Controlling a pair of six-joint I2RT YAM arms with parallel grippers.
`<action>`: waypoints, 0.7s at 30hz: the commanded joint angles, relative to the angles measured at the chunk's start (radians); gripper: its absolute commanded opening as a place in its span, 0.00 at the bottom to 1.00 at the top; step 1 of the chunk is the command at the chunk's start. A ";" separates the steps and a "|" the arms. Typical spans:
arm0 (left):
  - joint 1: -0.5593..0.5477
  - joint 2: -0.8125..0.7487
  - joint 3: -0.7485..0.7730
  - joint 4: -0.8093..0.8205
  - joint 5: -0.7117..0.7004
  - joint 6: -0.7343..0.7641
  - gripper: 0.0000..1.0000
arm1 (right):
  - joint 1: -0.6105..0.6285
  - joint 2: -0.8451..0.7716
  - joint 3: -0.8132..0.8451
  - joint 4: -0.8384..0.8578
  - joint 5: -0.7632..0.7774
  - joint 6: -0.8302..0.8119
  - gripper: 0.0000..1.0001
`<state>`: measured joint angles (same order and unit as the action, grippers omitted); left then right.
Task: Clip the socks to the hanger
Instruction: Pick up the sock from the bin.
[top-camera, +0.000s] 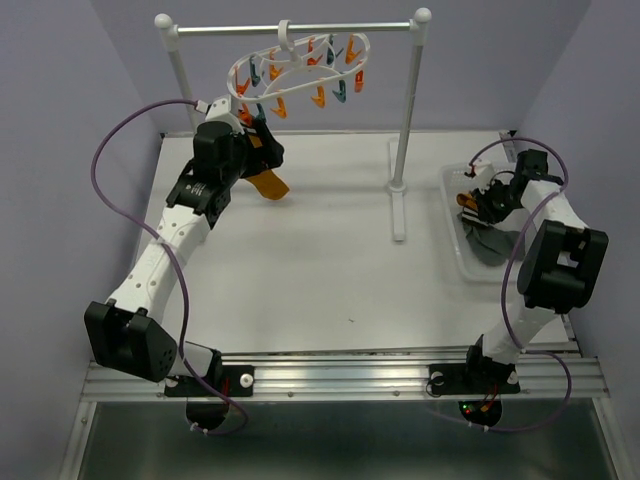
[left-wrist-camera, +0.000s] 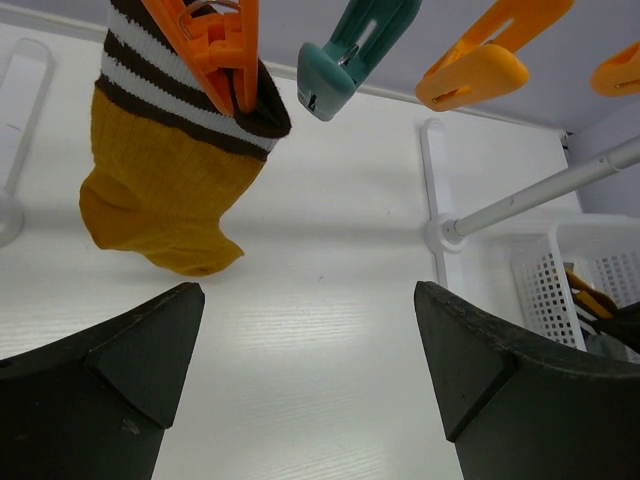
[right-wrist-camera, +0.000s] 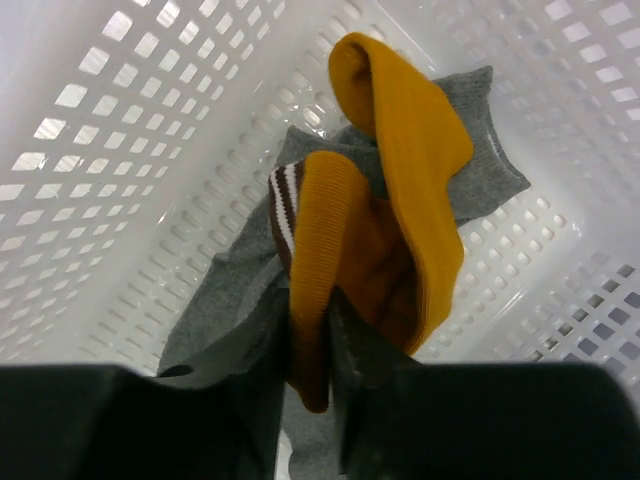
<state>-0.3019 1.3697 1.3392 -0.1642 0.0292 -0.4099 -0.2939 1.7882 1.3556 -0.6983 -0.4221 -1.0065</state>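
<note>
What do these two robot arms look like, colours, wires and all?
Both the left arm and right arm have white links between chunky black joint blocks. A thin purple cable loops along each. The fingers are dark, wedge-shaped.

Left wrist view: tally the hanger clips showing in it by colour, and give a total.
Orange clips: 3
Teal clips: 1
Total: 4
</note>
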 joint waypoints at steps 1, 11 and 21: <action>-0.006 -0.063 0.000 0.038 -0.018 0.002 0.99 | 0.002 -0.044 0.013 0.091 0.006 0.058 0.11; -0.029 -0.101 -0.034 0.136 0.129 0.051 0.99 | 0.002 -0.203 0.189 0.144 -0.102 0.467 0.01; -0.103 -0.121 -0.046 0.261 0.340 0.056 0.99 | 0.016 -0.378 -0.011 0.786 -0.668 1.455 0.01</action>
<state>-0.3626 1.2991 1.2903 -0.0212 0.2562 -0.3744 -0.2939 1.4544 1.4956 -0.3542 -0.7689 -0.1081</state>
